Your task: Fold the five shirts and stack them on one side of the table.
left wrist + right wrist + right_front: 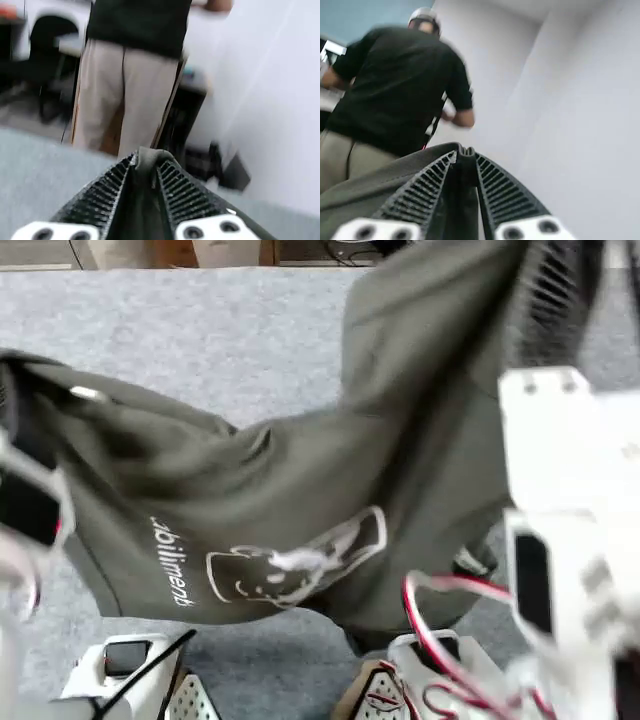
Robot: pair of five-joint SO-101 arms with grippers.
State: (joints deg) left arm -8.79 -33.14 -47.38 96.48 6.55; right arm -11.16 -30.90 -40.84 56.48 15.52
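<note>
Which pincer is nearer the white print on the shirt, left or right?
Left, probably. The left pincer holds an edge of the shirt off to the side of the white print, well above the table; the right pincer holds a corner lifted high, farther from it.

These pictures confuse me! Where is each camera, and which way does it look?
High view: above the table, looking down at the dark shirt between both arms.
Left wrist view: on the left arm, facing across the table; left gripper grips shirt.
Right wrist view: on the right arm, tilted up at a wall; right gripper grips shirt.
All share the shirt.
</note>
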